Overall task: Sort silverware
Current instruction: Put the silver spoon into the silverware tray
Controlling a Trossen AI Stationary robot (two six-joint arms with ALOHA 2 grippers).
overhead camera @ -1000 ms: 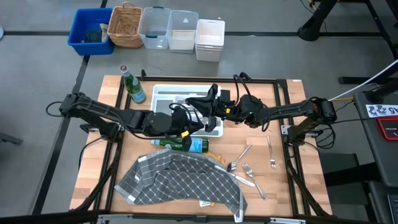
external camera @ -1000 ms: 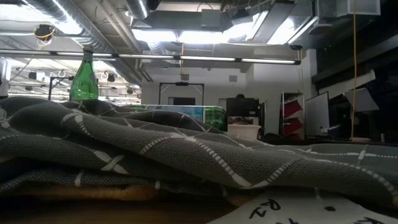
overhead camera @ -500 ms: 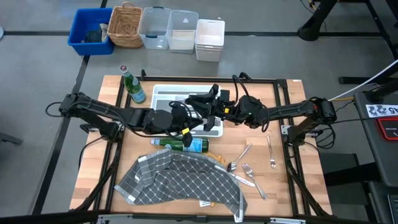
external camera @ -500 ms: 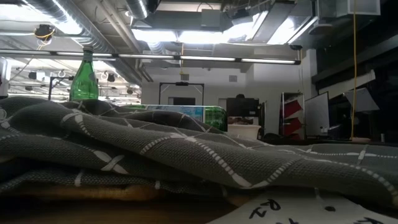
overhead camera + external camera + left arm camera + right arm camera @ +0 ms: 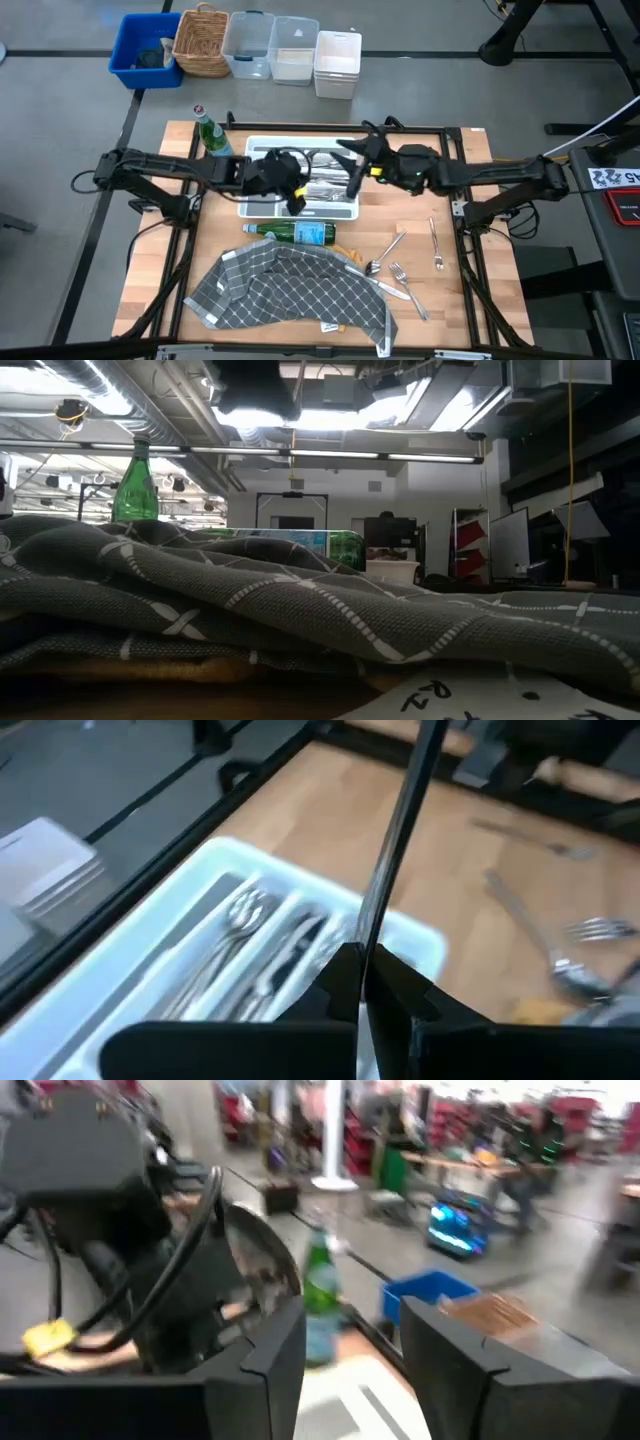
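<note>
The white tray (image 5: 262, 150) sits at the table's far middle with silverware (image 5: 320, 185) lying in its compartments; it also shows in the left wrist view (image 5: 215, 855). My left gripper (image 5: 298, 200) hangs over the tray, shut on a slim silver piece (image 5: 400, 830). My right gripper (image 5: 352, 172) is over the tray's right part, open and empty (image 5: 352, 1320). Loose forks and a spoon (image 5: 398, 268) lie on the wood at the near right, with one more piece (image 5: 436, 245) farther right. My left gripper pinches the slim silver piece by one end (image 5: 368, 925) between its two fingers. The piece runs on past the fingertips, roughly in line with the fingers. It is lifted clear above the tray. Which kind of piece it is does not show.
A green bottle (image 5: 295, 232) lies just near the tray, and another (image 5: 208, 135) stands at its far left corner. A grey checked cloth (image 5: 290, 290) lies bunched at the near edge and fills the low view (image 5: 300, 610). Bins (image 5: 240, 45) stand beyond the far edge.
Both grippers were close together over the tray's middle. They have drawn apart and sunk a little: the left toward the table's left and far edge over the tray, the right toward the far right. A dark arm part now shows at the top of the low view.
</note>
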